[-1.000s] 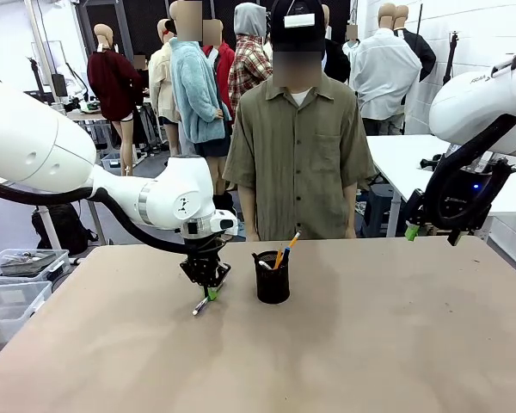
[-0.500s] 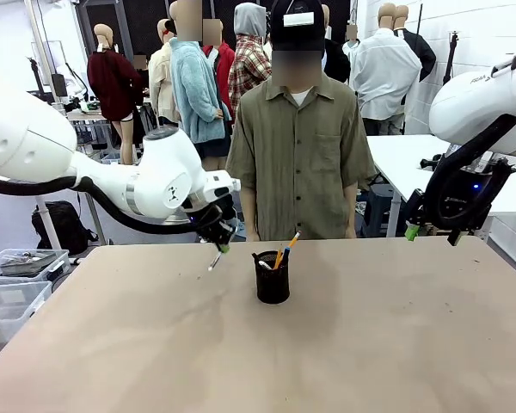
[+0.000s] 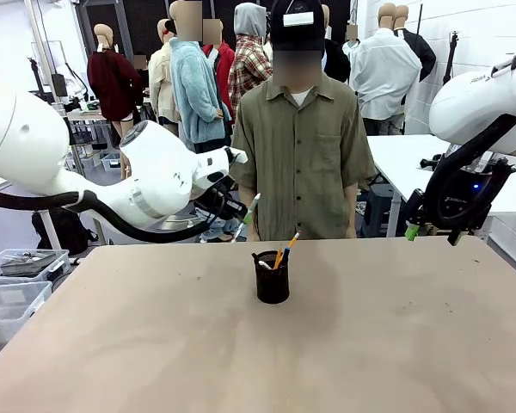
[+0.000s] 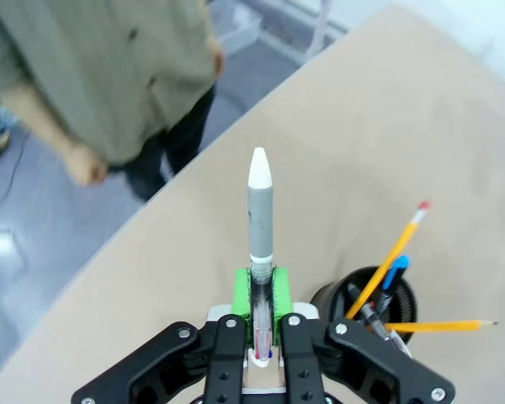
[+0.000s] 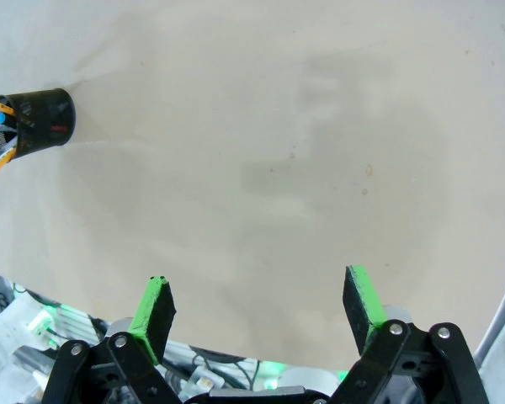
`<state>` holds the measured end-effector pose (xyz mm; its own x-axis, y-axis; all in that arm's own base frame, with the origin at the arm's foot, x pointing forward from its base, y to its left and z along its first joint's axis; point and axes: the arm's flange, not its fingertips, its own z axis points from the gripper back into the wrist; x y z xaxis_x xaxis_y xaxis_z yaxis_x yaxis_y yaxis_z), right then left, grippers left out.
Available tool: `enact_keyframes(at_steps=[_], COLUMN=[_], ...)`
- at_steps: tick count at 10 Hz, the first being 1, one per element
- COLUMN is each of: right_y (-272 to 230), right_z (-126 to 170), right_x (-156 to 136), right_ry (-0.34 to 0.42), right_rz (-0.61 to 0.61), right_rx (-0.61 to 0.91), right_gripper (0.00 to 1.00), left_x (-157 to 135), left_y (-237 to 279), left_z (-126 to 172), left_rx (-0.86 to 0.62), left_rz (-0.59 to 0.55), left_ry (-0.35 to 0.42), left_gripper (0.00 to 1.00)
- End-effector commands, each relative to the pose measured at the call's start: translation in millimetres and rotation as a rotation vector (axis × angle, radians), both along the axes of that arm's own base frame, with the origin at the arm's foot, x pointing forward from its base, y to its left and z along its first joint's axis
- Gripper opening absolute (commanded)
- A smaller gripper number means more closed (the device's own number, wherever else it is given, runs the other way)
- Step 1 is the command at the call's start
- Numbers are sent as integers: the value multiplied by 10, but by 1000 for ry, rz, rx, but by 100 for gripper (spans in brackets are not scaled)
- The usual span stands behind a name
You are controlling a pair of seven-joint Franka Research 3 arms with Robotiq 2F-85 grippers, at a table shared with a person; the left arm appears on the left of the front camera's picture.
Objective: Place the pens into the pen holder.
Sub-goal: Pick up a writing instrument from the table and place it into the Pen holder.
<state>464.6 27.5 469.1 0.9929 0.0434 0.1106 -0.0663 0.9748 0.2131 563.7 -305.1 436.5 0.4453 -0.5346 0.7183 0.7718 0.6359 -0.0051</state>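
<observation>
- The white-silver pen [image 4: 259,202] is clamped between the green pads [image 4: 240,290] of the left tool [image 4: 259,296], whose fingers are drawn in tight on its barrel; the capped white tip juts out past them toward the upper middle of the left wrist frame.
- In the front frame the left tool [image 3: 239,209] hangs in the air left of centre, above the worktop [image 3: 258,344] and up-left of the pen holder [image 3: 272,277], with the pen [image 3: 251,208] slanting up to the right.
- The pen holder stands upright on the worktop near the frame's centre, in front of the person [image 3: 298,138]; in the left wrist frame it sits at lower right [image 4: 364,296].
- An orange-yellow pencil-like pen [image 3: 279,255] and a blue pen [image 3: 290,244] already lean out of the holder; the left wrist frame shows them too [image 4: 396,252] [image 4: 394,271].
- The right tool [image 5: 261,316] is released, its fingers spread wide with bare worktop between them, holding nothing; in the front frame it hangs at the right edge [image 3: 413,231].
</observation>
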Motion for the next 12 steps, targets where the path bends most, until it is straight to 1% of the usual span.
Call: enact_keyframes(at_steps=[1,3,5,6,7,9,10,12], right_y=[9,9,9,9,9,9,9,9], right_z=[-11,-11,-11,-11,-11,-11,-11,-11], right_x=[-8,-8,-8,-8,-8,-8,-8,-8], right_ry=[2,2,2,2,2,2,2,2], right_rz=[-8,-8,-8,-8,-8,-8,-8,-8], right_rx=[-17,-17,-17,-17,-17,-17,-17,-17], right_gripper=[100,100,100,100,100,100,100,100], left_x=[48,85,131,144,175,225,248,289], left_y=[487,470,462,440,437,384,357,290], left_z=[-100,-106,-176,-203,-220,-303,-343,-434], left_rx=[-135,-181,-260,-297,-315,-365,-373,-400], left_rz=[-233,-317,-444,-513,-554,-657,-678,-744], left_ry=[-9,-36,-25,-59,-90,-119,-101,-106], left_gripper=[0,0,0,0,0,0,0,0])
